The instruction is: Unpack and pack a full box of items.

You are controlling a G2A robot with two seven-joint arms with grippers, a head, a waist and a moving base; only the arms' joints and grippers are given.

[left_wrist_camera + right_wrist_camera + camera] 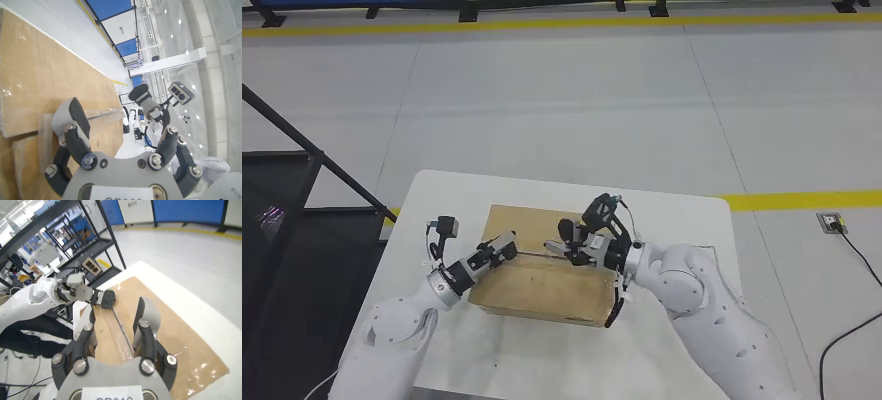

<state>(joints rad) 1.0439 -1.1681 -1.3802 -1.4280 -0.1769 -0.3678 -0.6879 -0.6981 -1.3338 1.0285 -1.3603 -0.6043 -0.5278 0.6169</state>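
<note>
The box (542, 285) stands shut, with bare counter (672, 225) showing on every side of it. It is plain brown cardboard, and its two top flaps meet at a seam under a strip of clear, glossy tape (121, 330). The board looks stiff, flat and undented. The likeliest trouble, I judge, is that tape. It looks unbroken, so prying at a flap could lift or drag the whole box, or tear the cardboard rather than the seal, and the slick film gives pads little to bite on. The left arm (407, 320) has its jaws apart and empty, one pad (78, 113) down at the box top by its end of the seam. The right arm (692, 290) holds its jaws apart astride the seam, toward the box's other end. Facing each other along that one line, they could knock together
</note>
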